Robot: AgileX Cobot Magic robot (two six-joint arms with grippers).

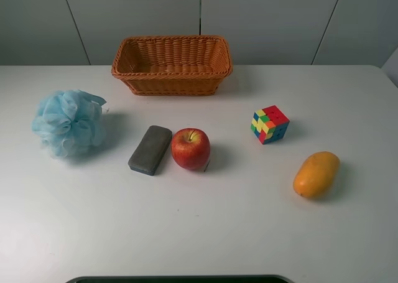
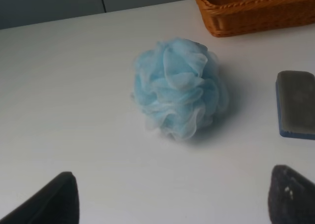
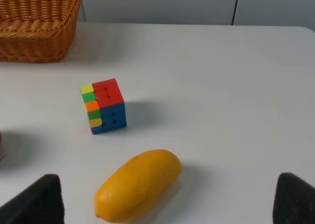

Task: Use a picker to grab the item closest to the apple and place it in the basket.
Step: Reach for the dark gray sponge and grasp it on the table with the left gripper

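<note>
Grey eraser (image 1: 150,149), the item nearest to the apple, lay flat on the white worktop (image 1: 199,233), in front of the basket and a little left of the middle, with its long side pointing toward the basket. The wicker basket (image 1: 171,84) stood at the back, well apart from the eraser, and its high wall was one risk: a carried eraser could hit the rim if it was not lifted enough. The blue bath puff (image 1: 67,122) was near, on the left side, and an arm coming low from that side could drag it. The mango (image 1: 316,174) was far on the right and I judged it no danger. The apple (image 1: 190,148) was the main trouble. It stood just beside the right edge of the eraser, and I could not tell if they touched, so a finger going down between them could push the apple and make it roll. The colour cube (image 1: 270,124) was farther from the apple than the eraser, but a wrong choice of it would fail the task. The left gripper (image 2: 170,199) and the right gripper (image 3: 167,199) both had their jaws released and wide apart, with nothing held, and neither was over the eraser yet. Because the eraser was low and flat, a shallow grip could slip off, and a grip along its length would probably not fit.
</note>
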